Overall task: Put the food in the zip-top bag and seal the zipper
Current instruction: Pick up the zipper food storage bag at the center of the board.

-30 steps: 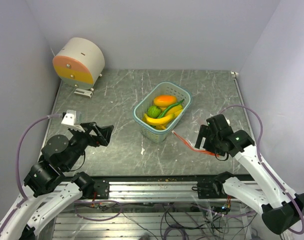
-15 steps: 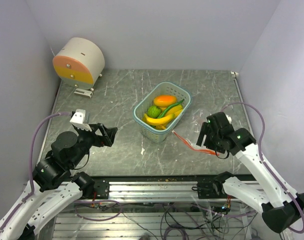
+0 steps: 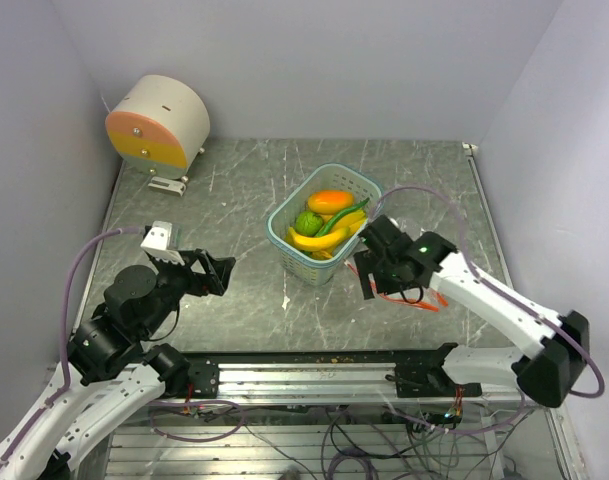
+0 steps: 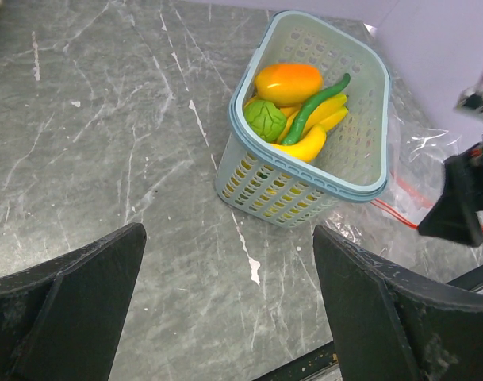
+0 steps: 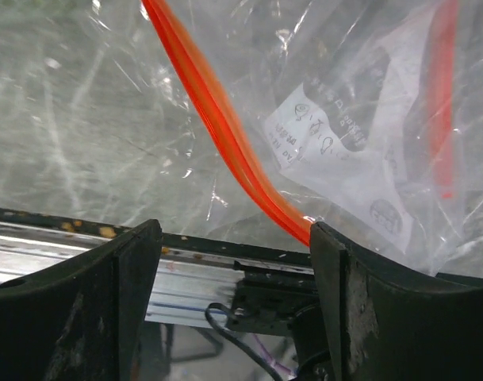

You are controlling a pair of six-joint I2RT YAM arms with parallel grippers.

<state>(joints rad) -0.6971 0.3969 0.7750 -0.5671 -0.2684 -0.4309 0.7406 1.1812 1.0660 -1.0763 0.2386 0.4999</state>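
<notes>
Item, the basket (image 4: pixel 273 198): a pale teal slotted tub near the middle of the table (image 3: pixel 234 200), our reference for all else. Contents, none yet moved: mango (image 4: pixel 287 82) at the basket's far end, round green fruit (image 4: pixel 264 119) on its left side, banana (image 4: pixel 304 143) along its near right, thin green pepper (image 4: pixel 314 107) lying slantwise over the banana. We cannot pick out a small orange piece. Item, the bag (image 4: pixel 415 159): clear, crinkled, lying flat just right of and nearer than the basket, touching its wall; a white printed label (image 5: pixel 328 135) shows through it. Item, the zipper (image 5: pixel 217 111): a red-orange strip along the bag's mouth, on the side toward the basket's near right corner. Item, the right gripper (image 5: pixel 235 230): low over the bag beside the basket's near right corner, jaws parted and grasping nothing, the zipper running between them close to one finger. We judge it set there to take the mouth edge and open it. Item, the left gripper (image 4: pixel 227 238): well left of the basket, spread wide and empty, facing it, likely placed to fetch the food. Obstructions: the basket's wall crowds the bag's mouth. Also present: a round drum (image 3: pixel 159 125) with an orange and yellow face, far behind and left of the basket.
</notes>
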